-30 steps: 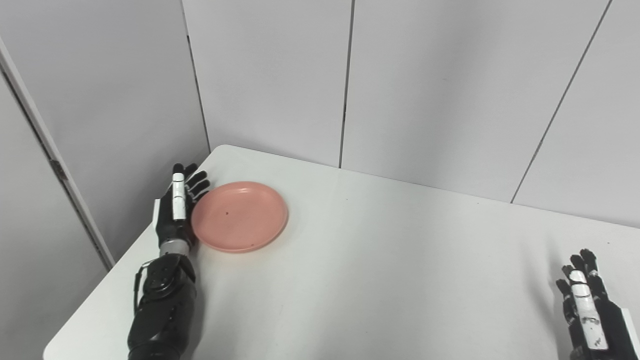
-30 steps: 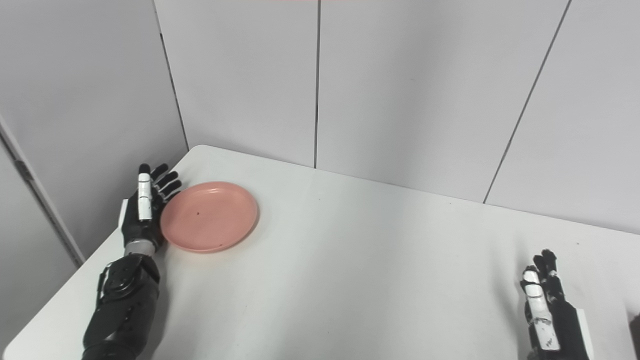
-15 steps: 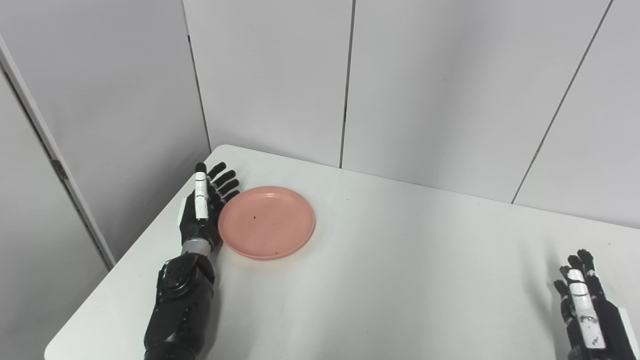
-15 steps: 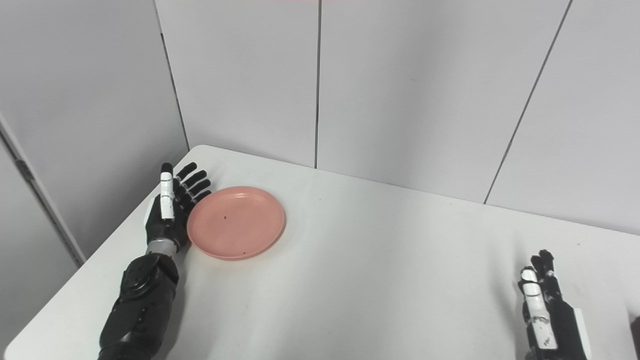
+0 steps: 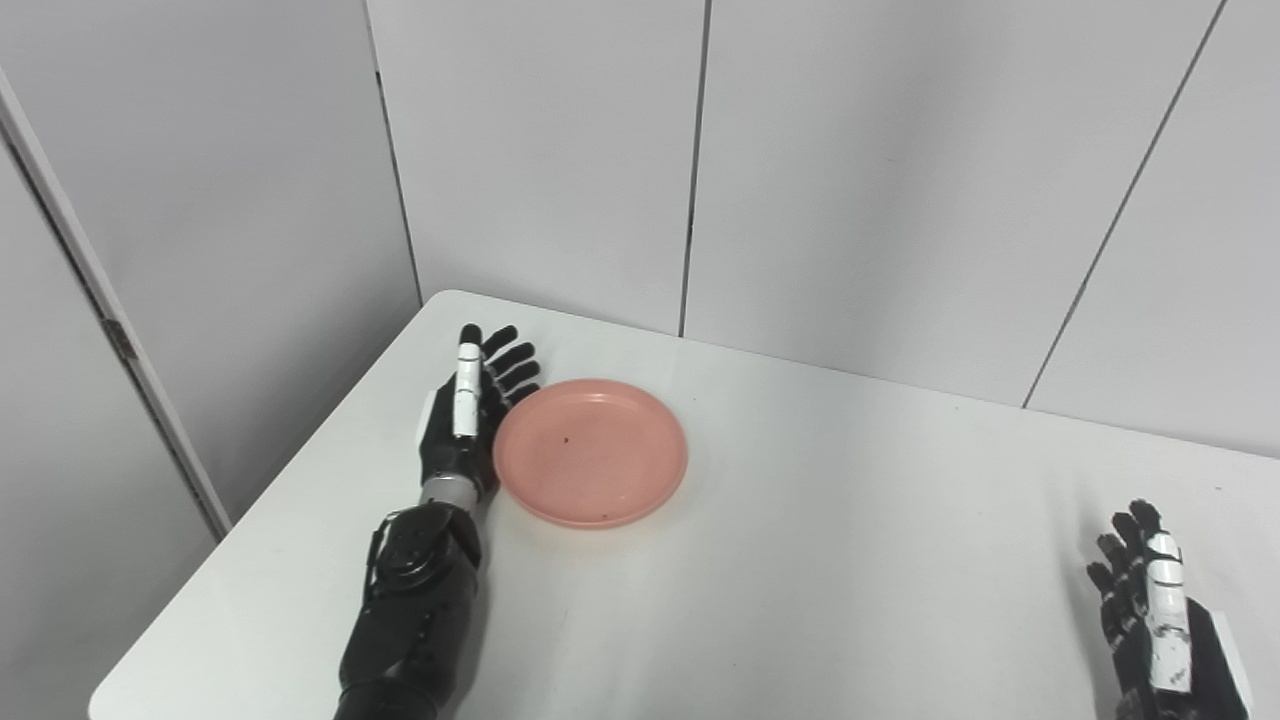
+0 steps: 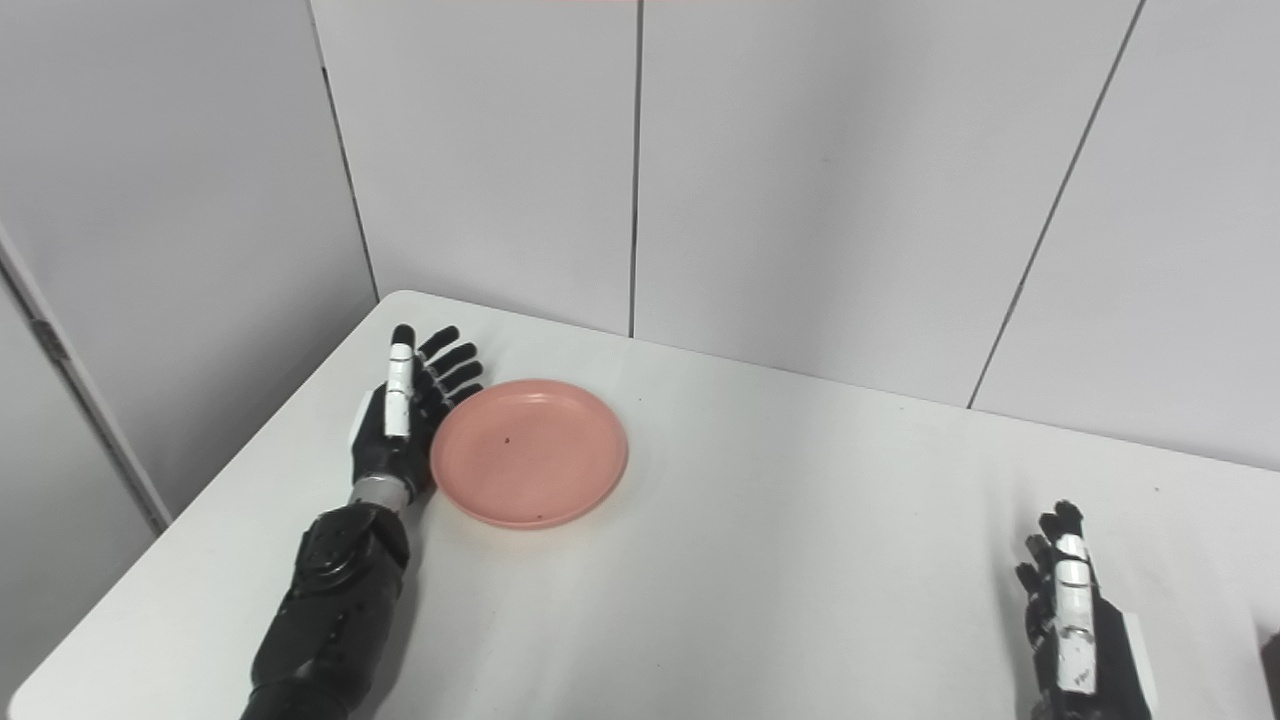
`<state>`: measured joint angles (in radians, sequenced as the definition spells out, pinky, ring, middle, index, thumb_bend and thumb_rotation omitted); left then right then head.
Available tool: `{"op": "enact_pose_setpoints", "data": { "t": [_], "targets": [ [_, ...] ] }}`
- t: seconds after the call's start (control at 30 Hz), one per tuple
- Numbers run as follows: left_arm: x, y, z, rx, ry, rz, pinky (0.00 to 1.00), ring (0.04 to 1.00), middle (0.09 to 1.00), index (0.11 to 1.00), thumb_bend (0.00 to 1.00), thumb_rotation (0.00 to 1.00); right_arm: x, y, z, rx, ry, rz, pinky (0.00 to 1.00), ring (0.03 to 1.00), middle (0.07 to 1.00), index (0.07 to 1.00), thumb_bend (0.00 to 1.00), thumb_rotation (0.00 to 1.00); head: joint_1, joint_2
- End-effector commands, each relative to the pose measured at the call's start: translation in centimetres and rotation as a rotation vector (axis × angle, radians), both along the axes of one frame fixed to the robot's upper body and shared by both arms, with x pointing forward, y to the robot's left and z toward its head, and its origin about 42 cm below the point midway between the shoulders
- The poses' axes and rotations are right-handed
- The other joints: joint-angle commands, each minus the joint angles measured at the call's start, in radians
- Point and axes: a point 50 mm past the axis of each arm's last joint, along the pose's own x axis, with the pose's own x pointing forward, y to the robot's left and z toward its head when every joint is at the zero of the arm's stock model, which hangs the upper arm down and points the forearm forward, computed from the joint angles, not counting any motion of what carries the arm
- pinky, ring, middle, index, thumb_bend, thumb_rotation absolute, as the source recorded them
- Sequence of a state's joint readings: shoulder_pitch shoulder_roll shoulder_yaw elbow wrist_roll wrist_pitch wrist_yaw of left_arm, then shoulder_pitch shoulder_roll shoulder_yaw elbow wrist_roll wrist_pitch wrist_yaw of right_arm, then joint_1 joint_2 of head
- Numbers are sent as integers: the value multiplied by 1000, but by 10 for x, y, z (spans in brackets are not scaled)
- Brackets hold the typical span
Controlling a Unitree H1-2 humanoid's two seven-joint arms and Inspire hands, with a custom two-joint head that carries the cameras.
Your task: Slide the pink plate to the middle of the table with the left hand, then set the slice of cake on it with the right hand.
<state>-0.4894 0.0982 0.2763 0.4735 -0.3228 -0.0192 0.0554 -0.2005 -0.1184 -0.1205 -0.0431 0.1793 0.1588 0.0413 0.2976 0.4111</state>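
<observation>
Pink plate (image 5: 590, 451) flat on the white tabletop (image 5: 800, 560), lying toward ten o'clock of the surface, short of the middle and bare of any cake. Pressed against its nine o'clock rim: left hand (image 5: 462, 420), edge-on, fingers (image 5: 510, 362) straight and a little fanned, gripping nothing — set as a flat pusher aimed toward three o'clock. Well apart, down at five o'clock near the frame edge: right hand (image 5: 1150, 625), fingers extended and slightly apart, holding nothing. No slice of cake clearly visible; only a dark sliver at the right edge of the right eye view, too cropped to name. Judged progress: slide step under way, not finished — plate left of centre; cake pick-up and placing by the right hand not yet begun.
</observation>
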Motion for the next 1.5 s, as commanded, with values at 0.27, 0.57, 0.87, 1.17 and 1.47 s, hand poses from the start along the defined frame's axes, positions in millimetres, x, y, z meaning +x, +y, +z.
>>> {"op": "enact_pose_setpoints", "data": {
  "t": [0.27,0.57,0.87,1.17,1.47],
  "targets": [
    [0,-59,-22,-35,38,-103,778,795,784,774,786,963,13,2,0,-29,-84,14,1000,995,1000,1000,423,777,-129,40],
    [-10,-96,-20,-3,-1,-171,788,813,800,790,779,962,20,15,-5,-38,-101,26,1000,971,983,1000,539,717,-265,53],
    [-17,-130,-25,-53,26,-288,864,863,838,823,808,941,20,30,-8,-65,-106,18,989,952,968,997,523,699,-358,61],
    [-25,-151,-39,-35,23,-345,894,872,848,835,783,925,23,35,-7,-122,-112,28,993,953,966,988,517,775,-390,55],
    [-31,-174,-50,-13,16,-367,862,881,864,854,735,950,24,31,-3,-157,-125,25,993,951,959,982,574,788,-420,56]
  ]
}}
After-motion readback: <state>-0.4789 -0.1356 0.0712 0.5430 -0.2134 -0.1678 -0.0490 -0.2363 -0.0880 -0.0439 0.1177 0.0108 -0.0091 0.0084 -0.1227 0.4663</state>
